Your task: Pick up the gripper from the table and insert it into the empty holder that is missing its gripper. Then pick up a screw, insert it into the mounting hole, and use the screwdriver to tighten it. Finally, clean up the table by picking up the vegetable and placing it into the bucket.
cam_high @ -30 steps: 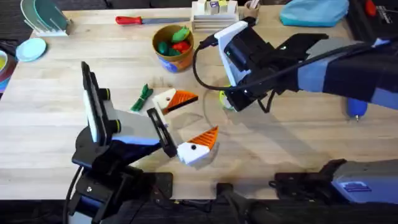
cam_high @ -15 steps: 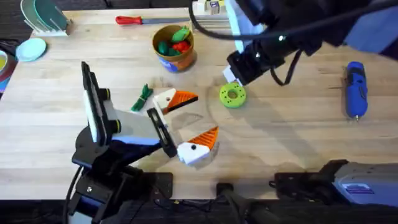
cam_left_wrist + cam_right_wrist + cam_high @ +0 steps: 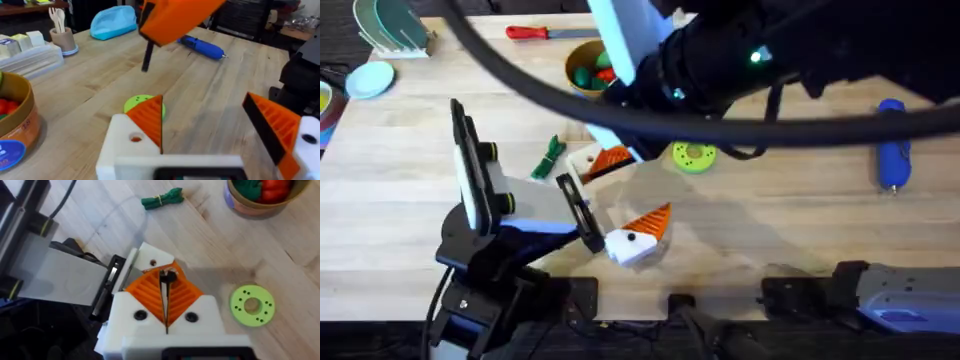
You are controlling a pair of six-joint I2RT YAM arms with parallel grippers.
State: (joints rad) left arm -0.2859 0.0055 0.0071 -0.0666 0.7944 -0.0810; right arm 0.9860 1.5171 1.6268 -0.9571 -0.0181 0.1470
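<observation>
1. The right gripper [image 3: 166, 287] has its orange ribbed pads pressed together on a slim dark screw [image 3: 168, 276]. In the left wrist view the screw's shank hangs free below the pads, above the surface [image 3: 800, 220].
2. The left gripper [image 3: 653, 182] is spread wide and holds nothing. The white holder [image 3: 150, 260] on one side carries an orange finger [image 3: 150, 120], and its mounting hole [image 3: 135, 138] looks open and faces upward.
3. The screw is probably light, stiff and smooth. It is pinched near its head, so it could pivot or slip between the pads if its tip catches the hole's edge. A straight, gentle descent looks safest.
4. The blue screwdriver [image 3: 891, 160] lies well apart to the right. Its thick handle looks rigid and easy to take around the middle, though it may roll.
5. The green vegetable [image 3: 550, 155] lies near the holder. It looks soft and light, and is best pinched across its bundled middle. The bucket [image 3: 578, 75] stands beyond it.
</observation>
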